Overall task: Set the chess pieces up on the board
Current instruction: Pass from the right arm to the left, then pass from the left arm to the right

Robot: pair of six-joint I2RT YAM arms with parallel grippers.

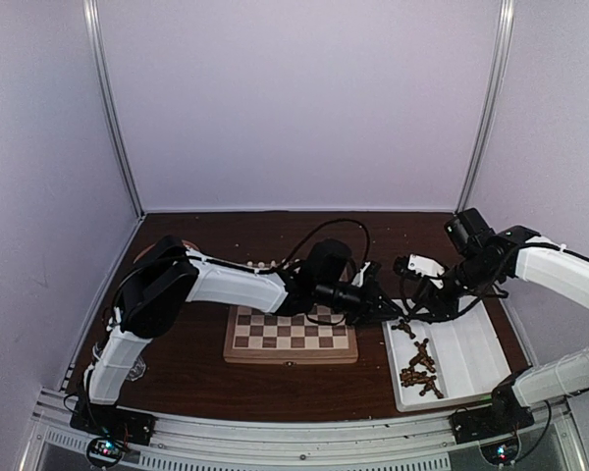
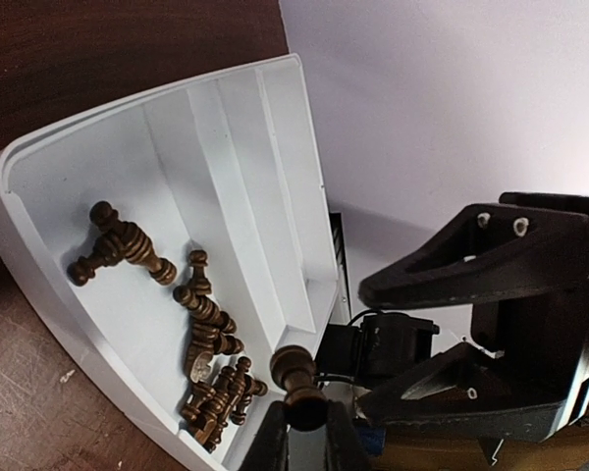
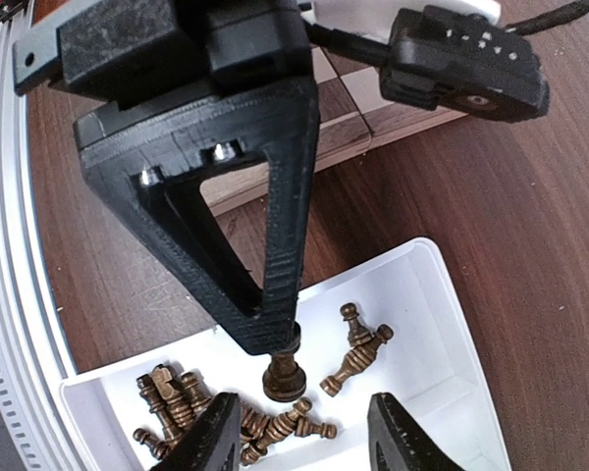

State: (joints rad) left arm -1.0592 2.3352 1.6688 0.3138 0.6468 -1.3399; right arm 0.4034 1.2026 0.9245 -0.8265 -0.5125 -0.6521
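The chessboard [image 1: 290, 334] lies in the middle of the table, partly under my left arm. Several dark brown chess pieces [image 1: 420, 368] lie loose in a white tray [image 1: 466, 358] to its right. My left gripper [image 1: 386, 312] hangs over the tray's far left corner. It is shut on one dark brown piece [image 2: 294, 378], which is upright with its base well above the tray floor [image 3: 285, 376]. My right gripper [image 3: 299, 442] is open and empty over the pile [image 3: 245, 422], close to the left gripper. Pale pieces show on the board's far edge.
The tray has long dividers [image 2: 245, 147] and only its left compartment holds pieces. Small pale chess pieces stand on the board's far edge. A clear cup [image 1: 128, 365] stands by the left arm's base. White walls enclose the table.
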